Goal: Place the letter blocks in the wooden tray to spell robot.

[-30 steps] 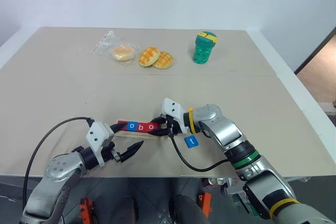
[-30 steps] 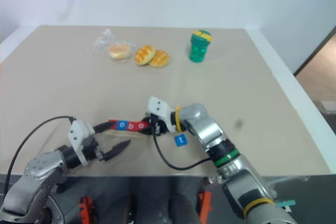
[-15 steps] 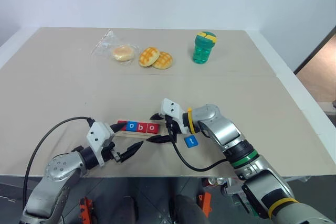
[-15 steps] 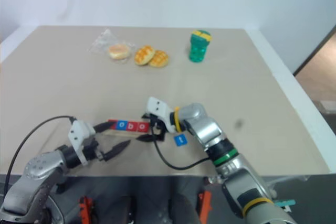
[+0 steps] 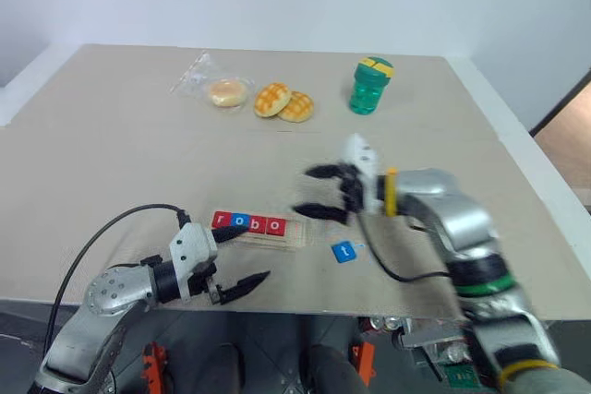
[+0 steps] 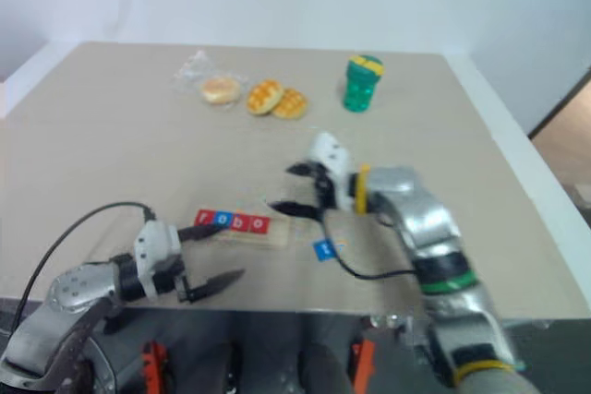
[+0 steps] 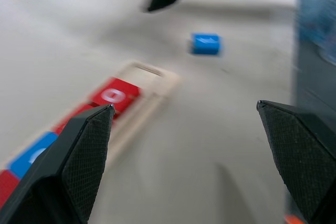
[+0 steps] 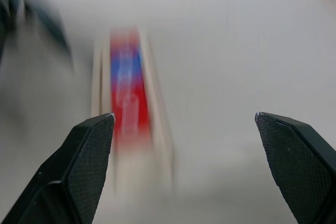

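Observation:
The wooden tray [image 5: 292, 232] lies near the table's front edge. It holds a row of letter blocks reading r [image 5: 220, 220], o [image 5: 238, 221], b [image 5: 256, 223], o [image 5: 272, 225], and its right end slot is bare. A blue t block [image 5: 343, 251] lies on the table just right of the tray and shows in the left wrist view [image 7: 206, 43]. My left gripper [image 5: 242, 257] is open at the tray's front left, holding nothing. My right gripper [image 5: 305, 191] is open and empty, hovering above and behind the tray's right end. The tray shows blurred in the right wrist view [image 8: 126, 93].
At the far side of the table sit two yellow buns [image 5: 284, 102], a bagged bun [image 5: 226, 92] and a green cup [image 5: 371, 85]. A black cable [image 5: 102, 246] loops off my left arm. The table's front edge [image 5: 305, 306] runs close below the tray.
My right gripper opened at the tray's right end, leaving the red o block in the tray, then lifted away up and to the right. The whole view has shifted.

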{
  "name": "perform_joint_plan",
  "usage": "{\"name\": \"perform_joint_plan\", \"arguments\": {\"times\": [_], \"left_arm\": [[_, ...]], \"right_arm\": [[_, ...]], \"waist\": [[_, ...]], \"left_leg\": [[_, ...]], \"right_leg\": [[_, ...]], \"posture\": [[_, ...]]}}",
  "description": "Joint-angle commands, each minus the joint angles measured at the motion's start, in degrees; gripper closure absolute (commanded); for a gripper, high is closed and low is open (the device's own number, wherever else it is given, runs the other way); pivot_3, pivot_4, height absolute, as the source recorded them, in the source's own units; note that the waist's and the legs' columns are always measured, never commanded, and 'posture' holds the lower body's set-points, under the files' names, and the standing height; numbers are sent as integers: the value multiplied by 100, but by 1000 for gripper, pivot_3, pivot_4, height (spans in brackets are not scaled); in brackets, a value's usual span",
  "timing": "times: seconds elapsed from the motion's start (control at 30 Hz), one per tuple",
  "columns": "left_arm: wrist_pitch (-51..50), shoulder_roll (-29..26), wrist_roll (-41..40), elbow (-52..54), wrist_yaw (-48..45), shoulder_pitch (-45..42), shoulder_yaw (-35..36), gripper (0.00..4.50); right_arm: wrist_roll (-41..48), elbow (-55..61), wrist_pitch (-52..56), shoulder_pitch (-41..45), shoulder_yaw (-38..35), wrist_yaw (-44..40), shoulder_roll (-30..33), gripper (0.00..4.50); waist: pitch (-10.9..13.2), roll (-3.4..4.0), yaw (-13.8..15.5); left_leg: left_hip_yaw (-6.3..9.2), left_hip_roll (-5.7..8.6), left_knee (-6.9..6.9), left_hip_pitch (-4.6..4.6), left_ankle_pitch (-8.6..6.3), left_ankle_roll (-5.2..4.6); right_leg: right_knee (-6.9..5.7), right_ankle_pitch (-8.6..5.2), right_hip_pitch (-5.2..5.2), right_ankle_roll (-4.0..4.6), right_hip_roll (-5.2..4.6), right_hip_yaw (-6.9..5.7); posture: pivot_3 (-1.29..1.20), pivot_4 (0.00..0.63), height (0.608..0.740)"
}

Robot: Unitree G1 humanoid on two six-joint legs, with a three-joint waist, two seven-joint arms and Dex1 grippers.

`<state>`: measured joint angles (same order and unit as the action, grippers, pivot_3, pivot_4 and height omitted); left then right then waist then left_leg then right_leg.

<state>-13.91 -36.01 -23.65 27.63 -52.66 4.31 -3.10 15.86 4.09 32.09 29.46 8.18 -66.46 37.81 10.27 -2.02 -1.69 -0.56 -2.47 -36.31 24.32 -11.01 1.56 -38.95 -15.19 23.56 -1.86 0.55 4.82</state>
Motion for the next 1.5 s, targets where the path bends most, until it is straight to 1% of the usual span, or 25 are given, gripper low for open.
{"name": "perform_joint_plan", "arguments": {"times": [0.03,0.13,0.2,0.3,0.47,0.57,0.6,0.7,0.87,1.1,1.23,1.5], "left_arm": [[27,-66,-107,189,-186,-95,-105,0],[47,-58,-88,115,-202,-153,-138,0],[49,-48,-80,63,-204,-192,-136,0],[67,-46,-61,12,-193,-210,-108,0],[62,-10,-63,23,-124,-243,-84,0],[53,6,-55,102,-84,-214,-109,0],[53,6,-55,127,-76,-195,-110,0],[66,-2,-59,152,-69,-164,-101,0],[121,-8,-22,125,-51,-138,-93,0],[241,21,53,22,-32,-71,-130,0],[389,34,121,-114,-99,-10,-153,0],[581,41,77,-335,-267,22,-111,0]], "right_arm": [[308,454,-500,-272,-69,-631,279,71],[217,380,-992,-430,32,-1028,535,71],[154,244,-1290,-392,101,-1143,552,71],[114,42,-1481,-286,186,-1162,435,71],[-225,-625,-2344,-263,444,-1077,84,71],[-387,-1085,-2678,-162,525,-1023,-88,71],[-425,-1209,-2739,-140,539,-1031,-115,311],[-528,-1474,-3043,-183,561,-1124,-101,311],[-367,-1178,-2956,-498,452,-1200,35,311],[-120,-92,-2481,-1225,311,-848,190,311],[-106,399,-2195,-1610,225,-469,207,311],[-335,543,-1920,-1914,178,330,116,311]], "waist": [[3,4,-95],[8,13,-144],[8,13,-142],[9,14,-141],[8,14,-122],[9,14,-115],[9,15,-114],[9,15,-107],[9,16,-103],[9,16,-93],[8,16,-92],[8,16,-95]], "left_leg": [[-4,0,0,-2,-3,-6],[-16,-16,0,-18,-8,-11],[-6,-26,0,-24,-8,-11],[13,-33,-1,-32,-5,-11],[10,-31,-4,-34,-3,-9],[5,-26,-4,-30,-3,-9],[5,-24,-4,-29,-4,-9],[5,-19,-4,-28,-3,-9],[13,-20,-4,-29,-4,-9],[21,-18,-4,-29,-4,-8],[21,-19,-4,-32,-3,-8],[15,-19,-11,-35,-2,-7]], "right_leg": [[0,1,0,-2,3,3],[-5,10,2,12,22,5],[-8,15,-1,22,41,3],[-10,20,-10,34,57,-4],[-11,21,-14,33,53,-2],[-10,17,-13,27,47,2],[-10,16,-13,25,44,2],[-10,14,-13,21,38,2],[-10,13,-18,23,39,-4],[-11,9,-21,22,38,-6],[-11,12,-23,24,39,-8],[-11,8,-23,37,38,-5]], "posture": [[0,150,740],[0,150,740],[0,150,740],[0,150,740],[0,150,740],[0,150,740],[0,150,740],[0,150,740],[0,150,740],[0,150,740],[0,150,740],[0,150,740]]}}
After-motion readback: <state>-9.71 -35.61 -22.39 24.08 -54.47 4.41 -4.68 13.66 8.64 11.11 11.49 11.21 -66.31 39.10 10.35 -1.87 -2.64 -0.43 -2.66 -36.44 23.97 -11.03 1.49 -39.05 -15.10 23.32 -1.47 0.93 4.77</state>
